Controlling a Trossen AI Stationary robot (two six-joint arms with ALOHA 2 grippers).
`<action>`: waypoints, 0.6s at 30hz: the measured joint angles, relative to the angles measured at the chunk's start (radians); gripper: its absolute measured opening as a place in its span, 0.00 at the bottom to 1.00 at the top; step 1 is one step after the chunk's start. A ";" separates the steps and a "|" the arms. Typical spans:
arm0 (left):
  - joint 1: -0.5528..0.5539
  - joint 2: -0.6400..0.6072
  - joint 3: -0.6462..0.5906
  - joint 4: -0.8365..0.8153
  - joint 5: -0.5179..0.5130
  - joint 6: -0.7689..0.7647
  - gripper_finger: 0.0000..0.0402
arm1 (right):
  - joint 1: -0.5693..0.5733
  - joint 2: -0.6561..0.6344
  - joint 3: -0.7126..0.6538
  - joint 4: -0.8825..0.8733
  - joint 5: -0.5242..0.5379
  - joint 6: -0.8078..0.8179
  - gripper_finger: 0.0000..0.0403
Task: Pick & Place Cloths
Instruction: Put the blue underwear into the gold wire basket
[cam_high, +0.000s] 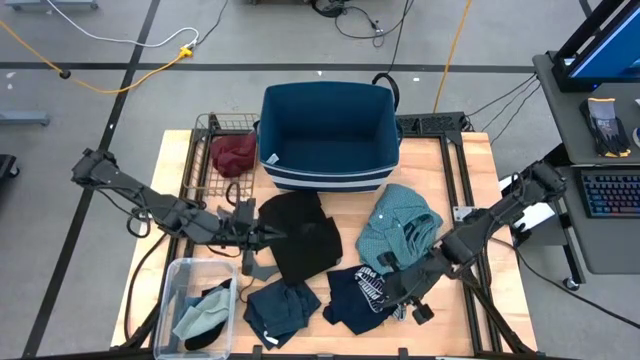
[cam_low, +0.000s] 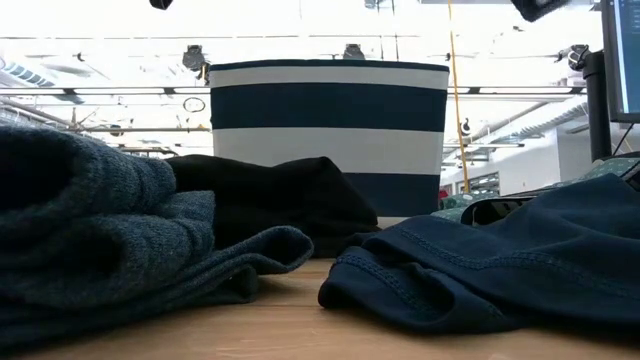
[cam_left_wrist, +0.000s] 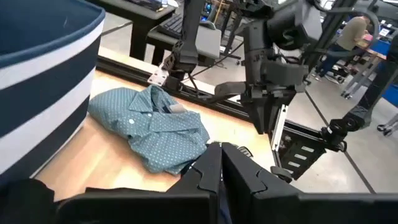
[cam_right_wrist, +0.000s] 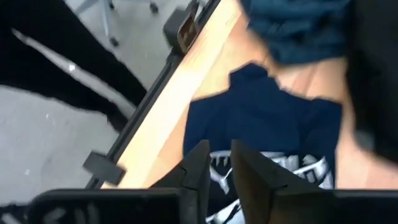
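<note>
Several cloths lie on the wooden table: a black one (cam_high: 300, 235) in the middle, a teal dotted shirt (cam_high: 400, 225) to its right, a navy one with white print (cam_high: 360, 290) and a dark teal one (cam_high: 282, 308) near the front. A maroon one (cam_high: 233, 153) lies at the back left, and a pale green one (cam_high: 205, 315) sits in a clear bin. My left gripper (cam_high: 265, 232) is shut, with nothing between its fingers (cam_left_wrist: 205, 171), over the black cloth's left edge. My right gripper (cam_right_wrist: 222, 165) hovers over the navy cloth (cam_right_wrist: 267, 118) with a narrow gap between its fingers.
A navy and white striped basket (cam_high: 330, 135) stands at the table's far middle. A clear plastic bin (cam_high: 172, 300) sits at the front left, a wire rack (cam_high: 205, 125) at the back left. A grey hanger (cam_high: 255, 268) lies beside the black cloth. A person (cam_left_wrist: 357, 31) stands beyond the table.
</note>
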 joint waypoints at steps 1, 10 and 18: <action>0.000 0.004 0.000 0.000 0.000 -0.004 0.04 | 0.005 0.007 0.000 -0.010 -0.017 0.001 0.17; 0.000 0.006 0.000 -0.001 0.000 -0.022 0.02 | 0.008 0.021 0.000 -0.072 -0.029 0.047 0.44; 0.001 0.006 0.000 -0.002 0.000 -0.023 0.04 | -0.010 0.039 0.000 -0.098 0.038 0.051 0.62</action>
